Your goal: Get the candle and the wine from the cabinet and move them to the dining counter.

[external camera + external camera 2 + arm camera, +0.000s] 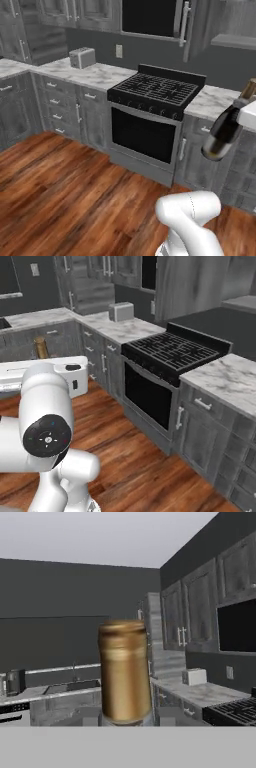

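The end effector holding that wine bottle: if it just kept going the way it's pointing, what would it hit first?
Past the wine it grips, the way looks free up to the far sink counter and dark wall, though depth is hard to judge.

White arm bent at the elbow, forearm level, jaws clamped on the wine.

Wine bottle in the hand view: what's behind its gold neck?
Behind the wine bottle runs a marble counter with a sink against a dark wall. A toaster sits to its right. Whatever lies directly behind the foil neck is covered.
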Motion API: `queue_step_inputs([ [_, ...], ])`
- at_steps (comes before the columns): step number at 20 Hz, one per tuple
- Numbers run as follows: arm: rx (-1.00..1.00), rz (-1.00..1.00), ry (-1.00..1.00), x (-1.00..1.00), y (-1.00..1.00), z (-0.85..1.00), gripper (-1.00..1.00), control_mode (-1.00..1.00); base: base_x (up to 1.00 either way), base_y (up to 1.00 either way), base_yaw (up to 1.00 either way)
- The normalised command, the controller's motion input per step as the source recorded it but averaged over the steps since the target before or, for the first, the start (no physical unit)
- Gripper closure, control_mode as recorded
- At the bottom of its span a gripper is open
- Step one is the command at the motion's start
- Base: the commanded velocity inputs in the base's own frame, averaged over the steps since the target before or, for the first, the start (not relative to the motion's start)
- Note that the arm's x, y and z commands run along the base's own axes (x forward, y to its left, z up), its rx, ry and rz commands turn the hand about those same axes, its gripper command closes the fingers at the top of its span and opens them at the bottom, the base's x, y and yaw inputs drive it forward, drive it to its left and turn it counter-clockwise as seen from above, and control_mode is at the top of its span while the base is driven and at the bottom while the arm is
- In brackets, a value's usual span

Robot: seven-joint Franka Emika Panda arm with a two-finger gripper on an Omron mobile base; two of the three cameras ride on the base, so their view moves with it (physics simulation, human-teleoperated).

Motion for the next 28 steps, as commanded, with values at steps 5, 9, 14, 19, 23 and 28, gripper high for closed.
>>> queue_step_inputs([
  [5,0.00,0.00,0.00,0.00,0.00,0.00,1.00,1.00,-0.80,0.00,0.46],
  [9,0.00,0.00,0.00,0.00,0.00,0.00,1.00,1.00,-0.79,-0.01,0.45],
  [14,0.00,0.00,0.00,0.00,0.00,0.00,1.00,1.00,-0.78,-0.09,0.43],
  [19,0.00,0.00,0.00,0.00,0.00,0.00,1.00,1.00,-0.71,-0.14,0.42],
  [23,0.00,0.00,0.00,0.00,0.00,0.00,1.00,1.00,-0.65,-0.16,0.41],
  [28,0.00,0.00,0.00,0.00,0.00,0.00,1.00,1.00,-0.61,-0.09,0.40],
])
